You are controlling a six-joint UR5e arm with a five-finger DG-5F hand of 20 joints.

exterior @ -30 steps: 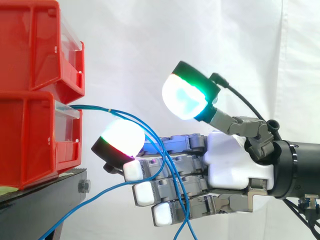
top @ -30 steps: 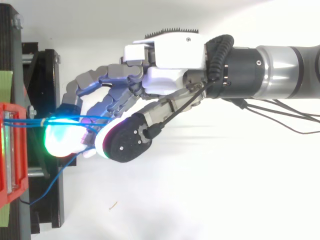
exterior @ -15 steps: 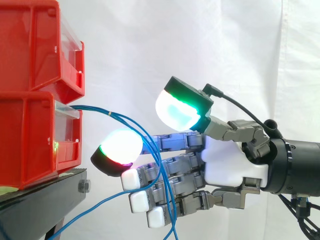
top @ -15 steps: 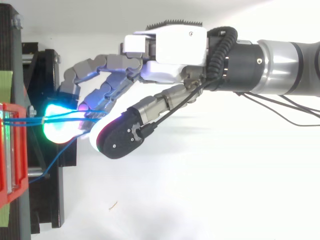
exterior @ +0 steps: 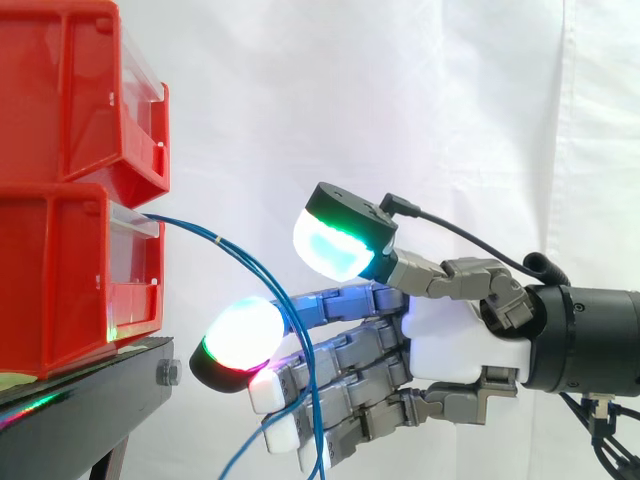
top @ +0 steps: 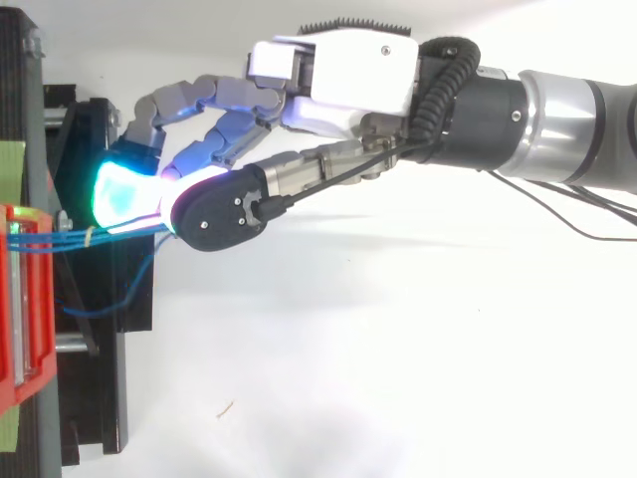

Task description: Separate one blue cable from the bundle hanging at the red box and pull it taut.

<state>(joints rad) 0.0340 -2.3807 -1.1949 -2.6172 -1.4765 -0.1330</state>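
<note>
- Blue thin cables (exterior: pixel 222 241) sag rightward from the lower red plastic bin (exterior: pixel 60 270) across the robot hand (exterior: pixel 455 335). Its fingers are loosely spread with the thumb apart and nothing pinched, probably to comb out one strand.
- From above, the cables (top: pixel 50 240) run from the bin (top: pixel 20 299) on the left to the glowing fingertips (top: pixel 119 194).

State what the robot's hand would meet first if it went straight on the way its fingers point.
The blue cables cross its fingers now. Beyond them, the hand would probably reach the front of the lower red bin or the edge of the black stand; depth leaves that uncertain.
</note>
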